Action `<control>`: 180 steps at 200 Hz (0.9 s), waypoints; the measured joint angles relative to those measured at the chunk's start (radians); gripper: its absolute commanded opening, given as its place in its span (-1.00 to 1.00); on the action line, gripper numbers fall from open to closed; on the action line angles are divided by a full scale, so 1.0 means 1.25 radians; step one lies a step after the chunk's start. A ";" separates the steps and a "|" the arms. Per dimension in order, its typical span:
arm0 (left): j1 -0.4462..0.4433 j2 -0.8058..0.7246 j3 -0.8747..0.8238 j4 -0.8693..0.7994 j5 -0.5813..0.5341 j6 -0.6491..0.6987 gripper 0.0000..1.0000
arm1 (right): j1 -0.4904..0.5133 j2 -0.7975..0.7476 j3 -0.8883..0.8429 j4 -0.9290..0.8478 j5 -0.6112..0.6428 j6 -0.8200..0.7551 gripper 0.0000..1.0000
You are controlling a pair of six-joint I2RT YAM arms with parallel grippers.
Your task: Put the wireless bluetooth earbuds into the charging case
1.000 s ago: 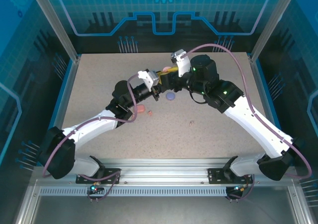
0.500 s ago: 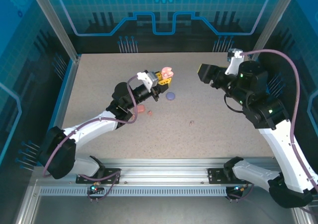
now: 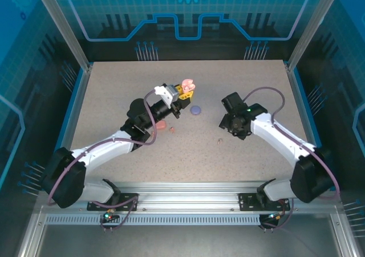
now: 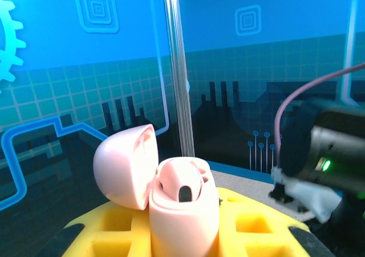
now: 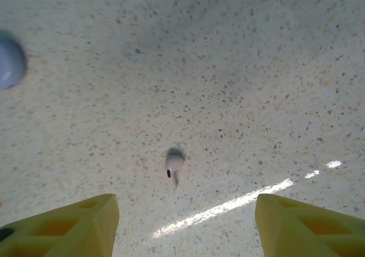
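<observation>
- Right wrist view: the pale earbud (image 5: 173, 164) lies on the desk (image 5: 256, 69). Its bulb points away from me and its thin stem toward me. It sits just ahead of my right gripper (image 5: 183, 211), roughly centred between the yellow fingers (image 5: 74, 225).
- It looks tiny, hard, glossy and very light. I judge it will skid or flick away if one finger reaches it before the other.
- The best hold, I think, is across the bulb or just where the stem joins it. That leaves the stem free to go down into a socket.
- My right gripper stands wide, with nothing between the fingers and no contact with the earbud.
- Top external view: my left gripper (image 3: 183, 90) is clamped on the open pink case (image 3: 189, 85). The case is raised off the desk, well apart from the earbud.
- Left wrist view: the case sits upright between my yellow fingers with its lid (image 4: 125, 166) swung back and its mouth facing up. An earbud with a dark spot shows, seated in it.
- A round purple thing (image 3: 195, 110) lies on the desk between my two arms.
</observation>
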 measured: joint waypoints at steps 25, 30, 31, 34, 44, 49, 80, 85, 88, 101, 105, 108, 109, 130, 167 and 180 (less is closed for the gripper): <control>0.000 -0.013 0.000 0.001 0.000 0.000 -1.00 | 0.022 0.087 0.000 0.001 0.007 0.036 0.22; 0.000 -0.014 -0.001 0.001 -0.001 0.000 -1.00 | 0.027 0.101 0.000 0.001 0.009 0.041 0.21; 0.000 -0.014 -0.001 0.001 -0.002 0.000 -1.00 | 0.028 0.103 0.000 0.001 0.008 0.042 0.21; 0.000 -0.015 -0.001 0.001 -0.003 0.000 -1.00 | 0.030 0.110 0.000 0.001 0.009 0.044 0.22; 0.000 -0.016 -0.004 0.002 -0.004 0.000 -1.00 | 0.038 0.133 0.002 0.002 0.008 0.053 0.21; 0.000 -0.016 -0.005 0.002 -0.005 0.000 -1.00 | 0.040 0.143 0.003 0.003 0.008 0.056 0.20; 0.000 -0.016 -0.012 0.002 -0.006 0.000 -1.00 | 0.043 0.208 0.020 0.021 -0.006 0.068 0.07; 0.000 -0.016 -0.012 0.002 -0.006 0.000 -1.00 | 0.043 0.217 0.022 0.026 -0.010 0.069 0.06; 0.000 -0.016 -0.012 0.002 -0.006 0.000 -1.00 | 0.043 0.220 0.023 0.028 -0.010 0.070 0.05; 0.000 -0.016 -0.013 0.002 -0.006 0.000 -1.00 | 0.043 0.237 0.023 0.038 -0.016 0.070 0.00; 0.000 -0.016 -0.013 0.002 -0.006 0.000 -1.00 | 0.043 0.241 0.023 0.041 -0.017 0.070 -0.02; 0.000 -0.016 -0.013 0.002 -0.006 0.000 -1.00 | 0.043 0.244 0.023 0.042 -0.019 0.070 -0.05; 0.000 -0.016 -0.013 0.002 -0.006 0.000 -1.00 | 0.043 0.245 0.023 0.043 -0.019 0.070 -0.05; 0.000 -0.016 -0.013 0.002 -0.006 0.000 -1.00 | 0.043 0.263 0.023 0.055 -0.030 0.072 -0.11; 0.000 -0.016 -0.013 0.002 -0.006 0.000 -1.00 | 0.043 0.286 0.031 0.069 -0.040 0.073 -0.15; 0.000 -0.016 -0.013 0.002 -0.006 0.000 -1.00 | 0.043 0.290 0.033 0.075 -0.044 0.073 -0.17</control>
